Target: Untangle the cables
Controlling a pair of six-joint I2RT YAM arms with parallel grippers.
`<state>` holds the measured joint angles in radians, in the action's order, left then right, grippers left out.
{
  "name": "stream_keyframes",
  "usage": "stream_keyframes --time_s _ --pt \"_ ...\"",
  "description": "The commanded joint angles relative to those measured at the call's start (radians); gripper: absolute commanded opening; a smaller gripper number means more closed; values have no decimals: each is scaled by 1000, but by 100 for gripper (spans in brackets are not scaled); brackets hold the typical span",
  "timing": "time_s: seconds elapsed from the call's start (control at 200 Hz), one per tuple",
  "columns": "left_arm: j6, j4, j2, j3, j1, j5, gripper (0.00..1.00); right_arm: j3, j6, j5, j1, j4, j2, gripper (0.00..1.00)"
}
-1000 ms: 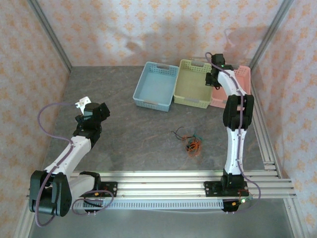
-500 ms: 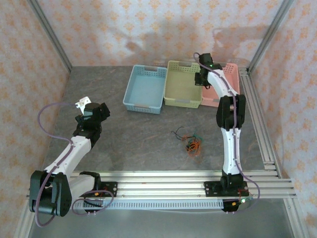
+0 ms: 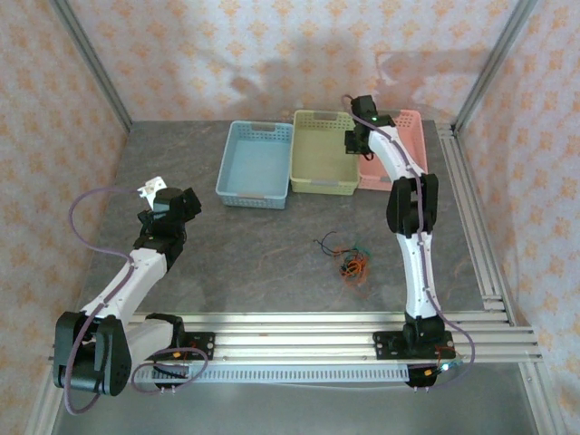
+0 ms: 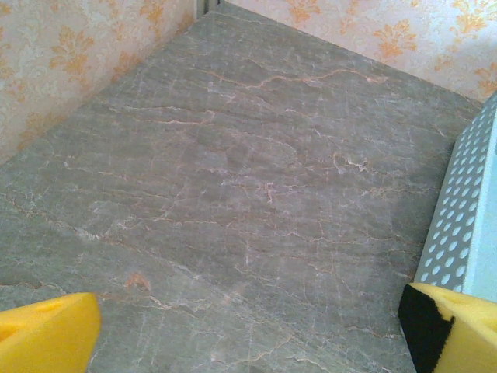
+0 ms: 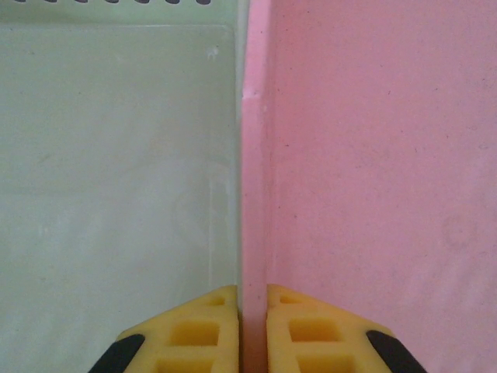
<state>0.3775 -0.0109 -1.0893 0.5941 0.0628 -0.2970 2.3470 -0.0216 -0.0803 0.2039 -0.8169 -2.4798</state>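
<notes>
The cables (image 3: 349, 258) lie in a small orange-red, black and greenish tangle on the grey table, right of centre and near the front. My right gripper (image 3: 356, 145) is far from them at the back, reaching over the baskets. In the right wrist view my right gripper (image 5: 251, 326) is shut on the upright wall of the pink basket (image 5: 373, 155) where it meets the yellow-green basket (image 5: 116, 155). My left gripper (image 3: 152, 191) hovers over the left side of the table. In the left wrist view my left gripper (image 4: 248, 342) is open, with bare table between its yellow fingers (image 4: 43, 334).
Three baskets stand in a row at the back: blue (image 3: 256, 163), yellow-green (image 3: 324, 159) and pink (image 3: 399, 136). The blue basket's perforated wall (image 4: 466, 225) is at the right of the left wrist view. Aluminium rails (image 3: 471, 227) border the table's right and front edges.
My right arm has swung left at the back, and all three baskets have slid left with it. The left arm and the cables have not moved.
</notes>
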Motion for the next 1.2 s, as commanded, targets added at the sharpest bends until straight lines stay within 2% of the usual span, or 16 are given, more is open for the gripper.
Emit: stream_keyframes --time_s 0.0,0.345,0.916,1.036,1.196 --pt "16 16 -8 26 -9 -23 100 27 -25 -26 19 -44 -32 12" --pt "18 17 -7 26 -9 -18 100 70 -32 -44 43 -59 -50 15" --pt "17 17 -11 27 -9 -16 100 136 -31 -27 46 -88 -36 36" --pt "16 17 -9 27 -9 -14 100 140 -26 -15 46 -96 2 45" --pt "14 14 -7 25 -8 3 100 107 3 -11 46 -103 104 49"
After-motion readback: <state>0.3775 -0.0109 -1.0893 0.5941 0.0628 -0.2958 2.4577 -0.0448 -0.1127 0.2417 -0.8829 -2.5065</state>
